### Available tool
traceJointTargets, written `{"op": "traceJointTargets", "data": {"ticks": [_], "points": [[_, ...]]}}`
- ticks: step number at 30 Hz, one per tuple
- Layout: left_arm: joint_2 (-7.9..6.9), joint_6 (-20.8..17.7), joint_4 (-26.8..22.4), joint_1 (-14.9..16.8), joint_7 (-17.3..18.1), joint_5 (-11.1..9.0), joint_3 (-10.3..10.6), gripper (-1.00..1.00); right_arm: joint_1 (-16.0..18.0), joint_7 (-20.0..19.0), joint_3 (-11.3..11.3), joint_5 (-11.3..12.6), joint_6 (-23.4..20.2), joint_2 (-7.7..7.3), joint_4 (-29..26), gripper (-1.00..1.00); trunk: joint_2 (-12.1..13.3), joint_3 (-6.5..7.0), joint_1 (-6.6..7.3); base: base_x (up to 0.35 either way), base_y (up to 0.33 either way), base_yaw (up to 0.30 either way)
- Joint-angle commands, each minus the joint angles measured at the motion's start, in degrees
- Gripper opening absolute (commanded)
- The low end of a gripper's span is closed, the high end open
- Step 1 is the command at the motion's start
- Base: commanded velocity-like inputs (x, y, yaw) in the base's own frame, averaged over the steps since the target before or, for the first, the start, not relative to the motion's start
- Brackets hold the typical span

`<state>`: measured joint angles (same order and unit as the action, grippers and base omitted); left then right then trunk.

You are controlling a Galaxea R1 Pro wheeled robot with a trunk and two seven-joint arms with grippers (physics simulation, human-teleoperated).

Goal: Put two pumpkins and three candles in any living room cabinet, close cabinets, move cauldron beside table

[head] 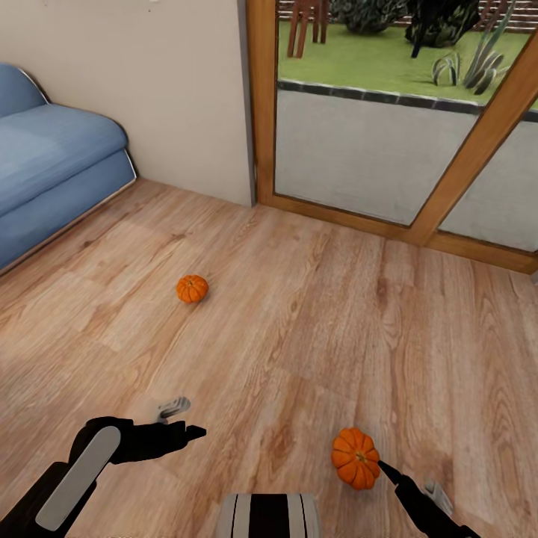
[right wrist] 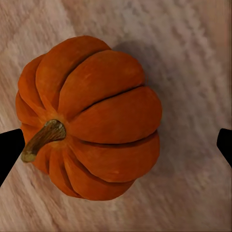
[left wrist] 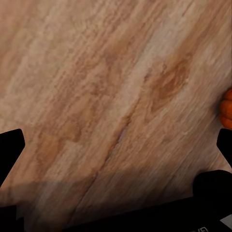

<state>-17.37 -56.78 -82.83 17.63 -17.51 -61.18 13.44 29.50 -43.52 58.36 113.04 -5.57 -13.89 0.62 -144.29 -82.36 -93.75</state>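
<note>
Two orange pumpkins lie on the wooden floor. The far pumpkin sits left of centre, well ahead of both arms. The near pumpkin lies by my right gripper, whose dark fingertip almost touches its side. In the right wrist view this ribbed pumpkin, with a brown stem, lies between the spread fingers of my right gripper, which is open and touches nothing. My left gripper hovers open over bare floor. A pumpkin's edge shows in the left wrist view. Candles, cabinet, cauldron and table are out of view.
A blue sofa stands at the far left against a beige wall. A wood-framed glass door to a garden closes the far side. My own base shows at the bottom edge. Open wooden floor lies between.
</note>
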Motion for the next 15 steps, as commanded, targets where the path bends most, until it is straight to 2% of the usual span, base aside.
{"op": "traceJointTargets", "data": {"ticks": [1, 4, 15], "points": [[-0.04, -0.05, -0.05, 0.03, -0.6, -0.6, 0.09, 1.0, 0.03, -0.25, 0.26, 0.61, -0.58, 0.0, 0.07, 1.0, -0.01, -0.04, 0.01, 0.0, 0.0, 0.0], [-0.04, -0.04, -0.05, 0.03, -0.6, -0.6, 0.09, 1.0, 0.03, -0.25, 0.26, 0.61, -0.58, 0.0, 0.04, 1.0, -0.06, -0.7, -0.07, 0.0, 0.0, 0.0], [-0.03, -0.07, -0.02, 0.03, -0.6, -0.6, 0.15, 1.0, 0.03, -0.25, 0.26, 0.61, -0.52, 0.0, 0.08, 1.0, -0.06, -0.7, -0.07, 0.0, 0.0, 0.0]]}}
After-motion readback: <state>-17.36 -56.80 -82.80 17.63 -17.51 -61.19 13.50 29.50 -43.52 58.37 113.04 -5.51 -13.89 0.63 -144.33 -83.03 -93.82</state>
